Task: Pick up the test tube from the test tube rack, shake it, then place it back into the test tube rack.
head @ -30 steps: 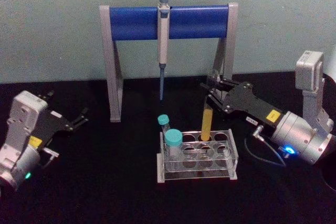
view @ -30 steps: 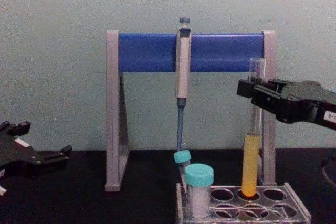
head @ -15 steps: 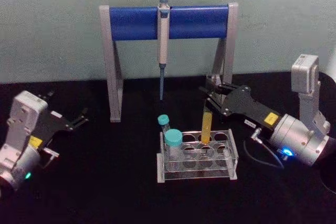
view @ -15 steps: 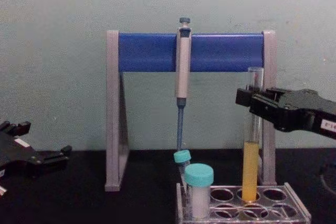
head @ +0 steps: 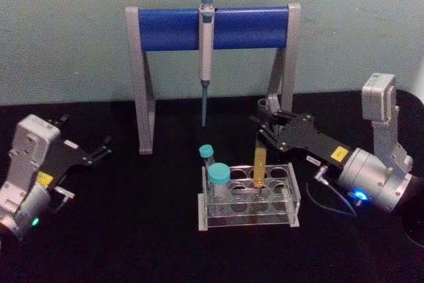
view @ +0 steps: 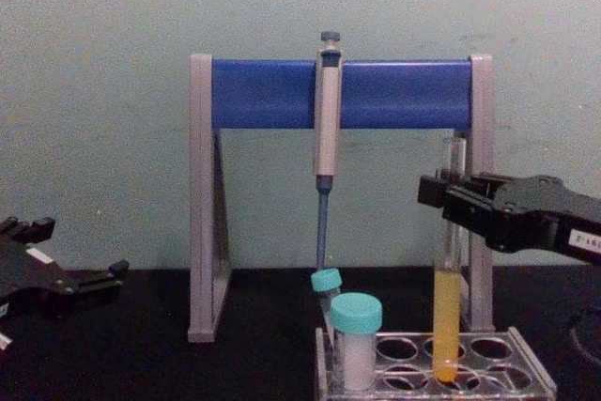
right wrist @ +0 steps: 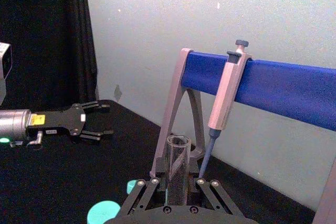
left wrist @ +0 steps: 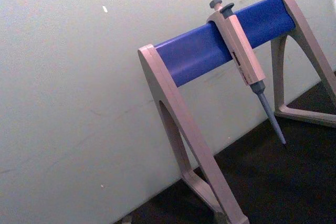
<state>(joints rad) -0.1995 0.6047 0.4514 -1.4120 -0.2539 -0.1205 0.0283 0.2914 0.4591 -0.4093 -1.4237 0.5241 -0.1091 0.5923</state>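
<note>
The stand (head: 212, 28) is set at the far side, with a pipette (head: 206, 44) hung on it well clear of the work. The right gripper (head: 267, 126) is brought in from the right above the rack. Its jaws are closed on the test tube's clear upper part, above the yellow liquid. The left gripper (head: 101, 148) is parked at the left, jaws spread and empty. The rack (head: 246, 221) is placed in the near middle. The test tube (view: 447, 316) is held upright with its round bottom inside a far-row hole, still being lowered.
</note>
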